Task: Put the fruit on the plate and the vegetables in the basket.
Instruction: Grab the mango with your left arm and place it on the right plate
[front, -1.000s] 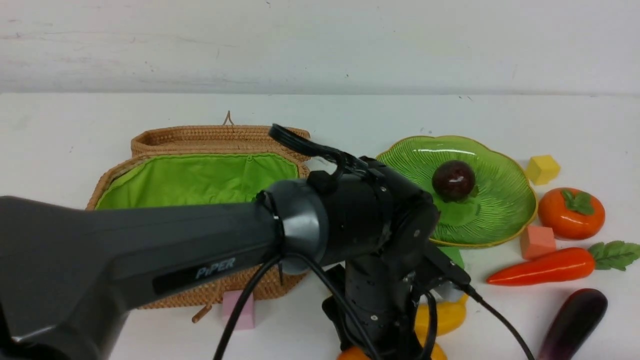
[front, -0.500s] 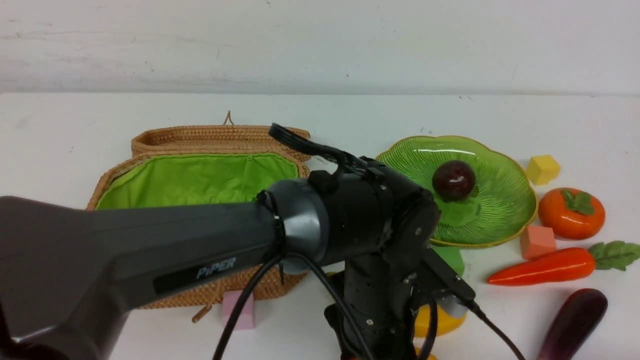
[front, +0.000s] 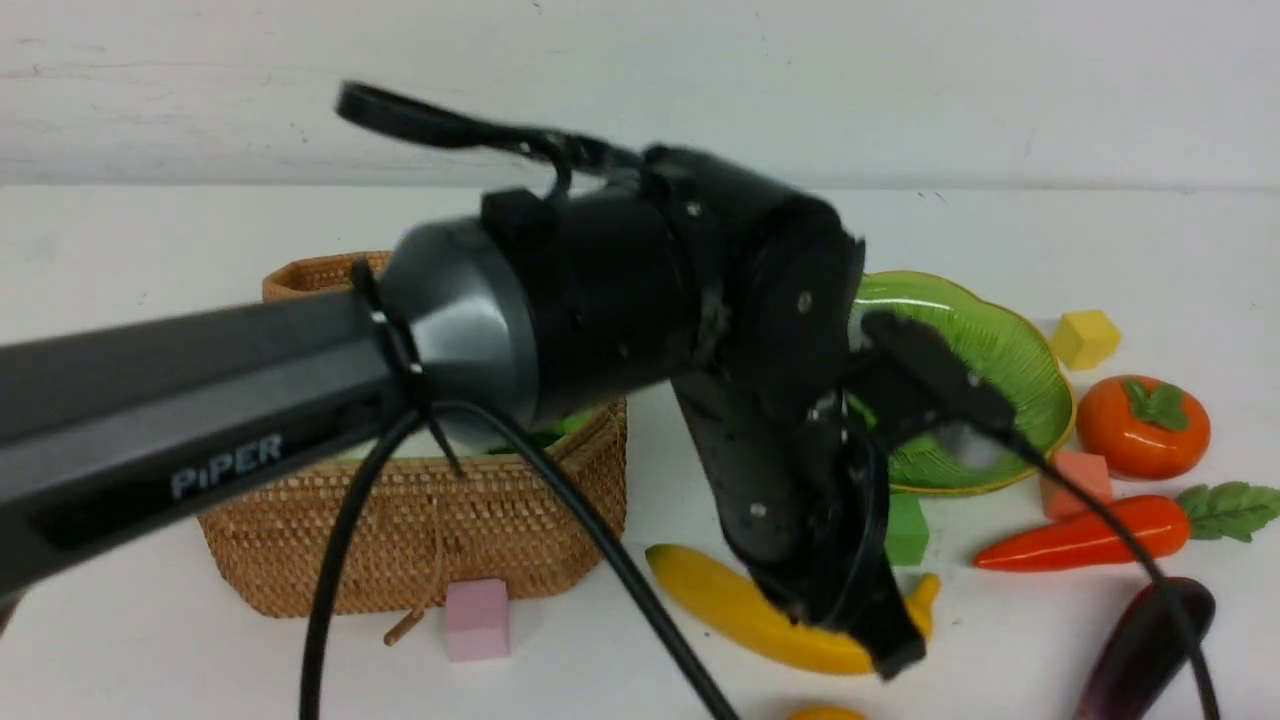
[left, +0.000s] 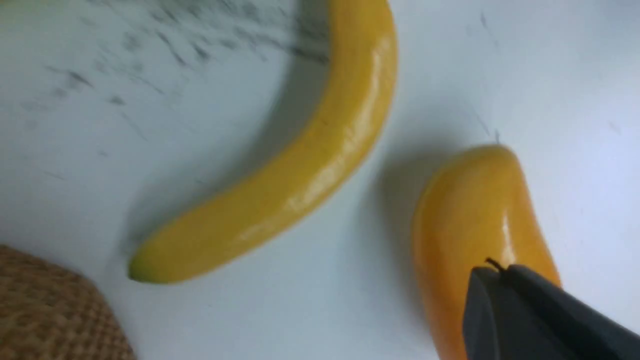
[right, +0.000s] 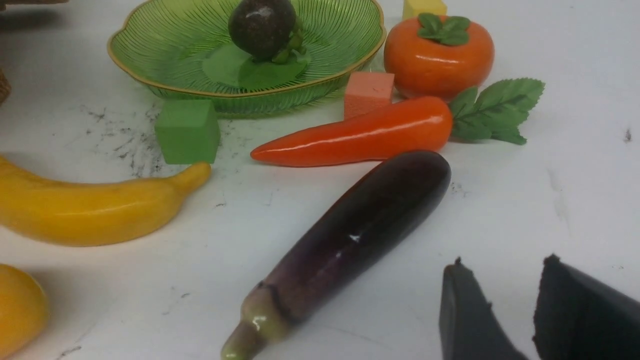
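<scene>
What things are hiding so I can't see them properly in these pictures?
- Inside of the woven tan basket: front view, blocked by the black left arm; contents unknown.
- Small dark purple ball: front view, behind that arm; shows only from the right wrist.
- Orange oval mango: front view, cut off by the bottom edge.
- Long dark purple eggplant: front view, lower end cut off by the bottom edge.
</scene>
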